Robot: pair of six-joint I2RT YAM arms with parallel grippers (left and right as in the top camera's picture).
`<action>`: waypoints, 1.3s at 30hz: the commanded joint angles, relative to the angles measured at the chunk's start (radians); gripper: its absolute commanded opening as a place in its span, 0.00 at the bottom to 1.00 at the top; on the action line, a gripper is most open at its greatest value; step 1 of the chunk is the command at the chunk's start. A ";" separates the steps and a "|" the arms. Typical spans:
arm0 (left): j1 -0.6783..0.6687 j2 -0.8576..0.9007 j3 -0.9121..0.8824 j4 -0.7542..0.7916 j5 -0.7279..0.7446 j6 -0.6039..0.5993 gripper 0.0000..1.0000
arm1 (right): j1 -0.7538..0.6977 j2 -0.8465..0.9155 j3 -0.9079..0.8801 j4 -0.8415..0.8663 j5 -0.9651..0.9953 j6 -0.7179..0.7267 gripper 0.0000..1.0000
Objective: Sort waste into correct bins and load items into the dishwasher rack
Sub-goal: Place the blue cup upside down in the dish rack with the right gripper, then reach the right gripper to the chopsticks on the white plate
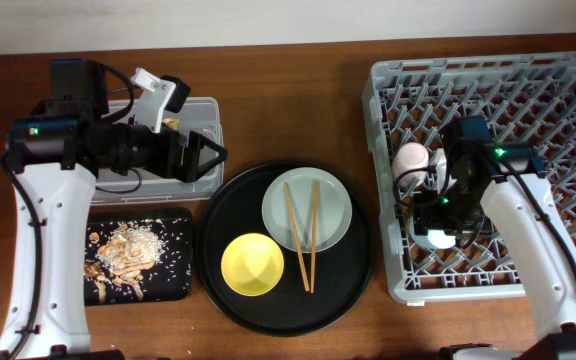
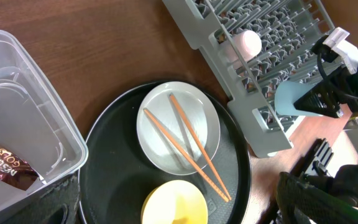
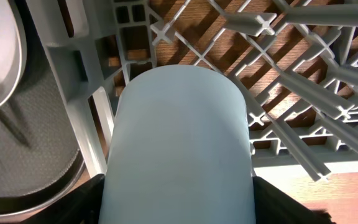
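Blue cup [image 3: 179,143]: its long axis runs up my wrist view, with the far end toward the lattice floor of the dishwasher rack [image 1: 568,80]. Pale, smooth, plain-sided. It sits between the fingers of my right claw [image 1: 437,230], close to the rack's wall. Clamped or merely flanked: cannot tell.
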 commanded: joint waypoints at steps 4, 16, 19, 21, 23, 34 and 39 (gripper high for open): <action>0.002 -0.016 0.002 0.000 0.003 0.005 0.99 | -0.005 -0.006 -0.005 -0.005 -0.002 -0.003 0.81; 0.002 -0.016 0.002 0.000 0.003 0.005 0.99 | 0.249 -0.006 -0.006 0.254 -0.297 -0.014 0.66; 0.002 -0.016 0.002 0.000 0.003 0.005 0.99 | 0.457 0.012 -0.020 0.363 -0.118 0.243 0.66; 0.002 -0.016 0.002 0.000 0.004 0.005 0.99 | 0.521 0.055 -0.057 0.463 -0.106 0.272 0.66; 0.002 -0.016 0.003 0.053 -0.009 0.005 0.99 | 0.545 0.138 -0.064 0.523 -0.106 0.272 0.66; 0.027 -0.015 0.003 0.060 -0.542 -0.175 0.99 | 0.545 0.321 -0.064 0.620 -0.107 0.272 0.89; 0.027 -0.015 0.003 0.060 -0.542 -0.175 0.99 | 0.545 0.321 -0.064 0.630 -0.025 0.386 0.40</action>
